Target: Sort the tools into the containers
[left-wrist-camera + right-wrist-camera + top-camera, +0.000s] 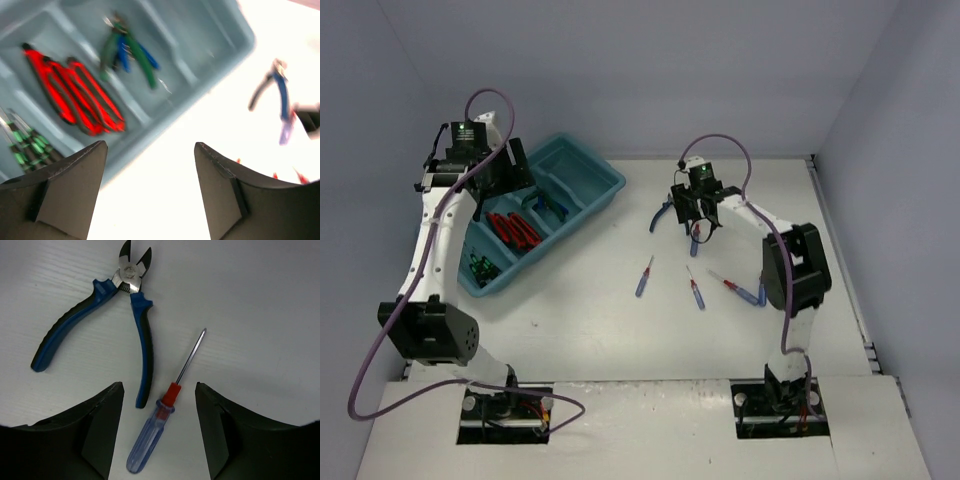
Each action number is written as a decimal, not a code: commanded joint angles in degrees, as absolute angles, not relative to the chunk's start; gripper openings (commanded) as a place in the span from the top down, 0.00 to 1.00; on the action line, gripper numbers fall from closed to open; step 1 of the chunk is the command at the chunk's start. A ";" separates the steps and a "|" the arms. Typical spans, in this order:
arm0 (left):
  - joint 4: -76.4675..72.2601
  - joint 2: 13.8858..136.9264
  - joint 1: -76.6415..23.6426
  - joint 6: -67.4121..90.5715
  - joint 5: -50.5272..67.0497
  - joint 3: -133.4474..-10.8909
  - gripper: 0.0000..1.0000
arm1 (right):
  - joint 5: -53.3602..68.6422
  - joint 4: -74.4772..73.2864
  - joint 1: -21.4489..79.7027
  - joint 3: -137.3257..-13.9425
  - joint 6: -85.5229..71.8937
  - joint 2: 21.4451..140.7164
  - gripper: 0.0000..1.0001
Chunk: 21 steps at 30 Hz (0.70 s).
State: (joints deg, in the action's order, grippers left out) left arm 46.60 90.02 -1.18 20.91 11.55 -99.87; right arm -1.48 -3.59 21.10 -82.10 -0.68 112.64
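Note:
The teal tray (582, 163) sits at the left. Its compartments (210, 30) hold red cutters (75, 95), green and blue pliers (127, 52) and green screwdrivers (25, 142). My left gripper (520, 180) hangs above the tray, open (150, 150), with nothing between its fingers. Right of the tray, blue-handled pliers (95, 327) lie on the table. Beside them is a blue-handled screwdriver (150, 445) with a red collar. My right gripper (159, 387) stands low over this screwdriver, open, a finger on each side, apart from the handle.
Three more screwdrivers lie on the white table in front of the right gripper: one (645, 275), another (695, 290) and a third (740, 290). Grey walls close the table at the back and sides.

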 commanded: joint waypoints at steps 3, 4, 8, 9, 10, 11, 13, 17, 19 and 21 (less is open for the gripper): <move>46.47 79.86 -9.55 19.72 11.93 -90.29 0.32 | 3.82 -1.58 20.04 -89.38 3.49 118.98 0.45; 46.55 79.06 -10.24 19.77 12.07 -89.35 0.32 | 4.38 -1.58 20.04 -89.67 3.69 119.66 0.45; 46.49 76.59 -12.21 20.18 12.62 -85.04 0.32 | 6.15 -1.49 20.04 -91.58 4.80 122.89 0.45; 46.45 75.94 -12.54 20.36 12.75 -84.29 0.32 | 6.44 -1.54 20.09 -91.87 5.21 123.52 0.45; 46.41 75.41 -12.91 20.50 12.81 -83.68 0.32 | 6.65 -1.58 20.15 -92.15 5.52 124.07 0.45; 46.41 75.19 -13.28 20.55 12.76 -83.31 0.32 | 6.60 -1.58 20.20 -92.26 5.68 124.38 0.45; 46.32 74.98 -13.86 20.82 12.41 -82.65 0.32 | 6.67 -1.58 20.21 -92.37 6.13 125.03 0.45; 46.30 74.88 -15.34 21.75 11.96 -81.45 0.32 | 6.52 -1.49 20.21 -92.36 6.69 125.66 0.47; 46.08 74.88 -16.42 22.27 11.55 -80.92 0.32 | 7.05 -1.65 20.29 -92.29 6.54 125.92 0.55; 45.75 74.92 -17.47 22.75 11.56 -80.47 0.32 | 7.72 -1.62 20.34 -91.94 6.07 125.73 0.68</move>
State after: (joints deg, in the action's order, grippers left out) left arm 47.76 76.96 -15.61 21.24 12.08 -80.64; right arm 6.26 -2.48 19.95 -90.30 5.54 125.61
